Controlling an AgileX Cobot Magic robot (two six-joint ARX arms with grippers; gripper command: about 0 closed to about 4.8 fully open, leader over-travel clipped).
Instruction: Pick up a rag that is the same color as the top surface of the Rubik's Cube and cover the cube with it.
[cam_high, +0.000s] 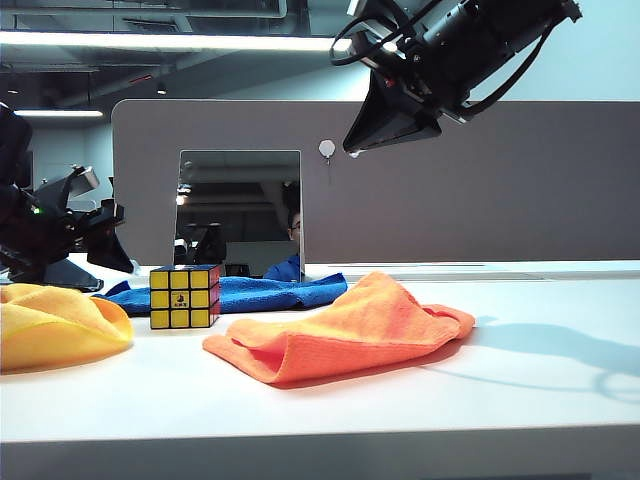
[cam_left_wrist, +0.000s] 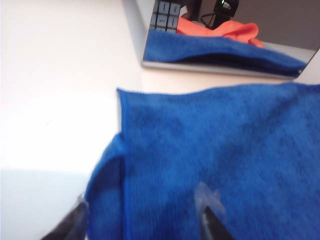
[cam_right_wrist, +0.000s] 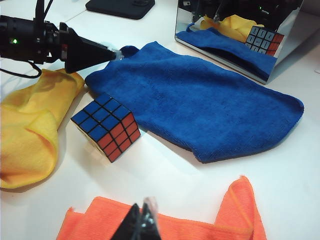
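Here the rag (cam_right_wrist: 200, 105), deep blue and soft, lies spread flat on the white table (cam_high: 400, 400) at its far side, just before a small upright mirror (cam_high: 240, 210); the Rubik's Cube (cam_high: 185, 297) stands uncovered just beside the rag's near edge, yellow face to the exterior camera, and the right wrist view shows its blue top and red side; a yellow cloth (cam_high: 55, 325) lies crumpled beside the cube on the left and an orange cloth (cam_high: 340, 330) lies rumpled in front, nearer the camera, apart from the rag; the left tool (cam_left_wrist: 145, 215) hovers low over the rag's corner nearest the yellow cloth, its two fingers spread apart with blue cloth showing between them and nothing gripped; the right tool (cam_right_wrist: 142, 222) hangs high above the orange cloth, its tips drawn close together in the wrist view, holding nothing; behind the table runs a grey partition (cam_high: 480, 180), with ceiling strip lights above it; the mirror reflects the rag, the cube and the orange cloth in the left wrist view, while the right wrist view alone shows a black pad (cam_right_wrist: 120, 7) at the table's far edge.
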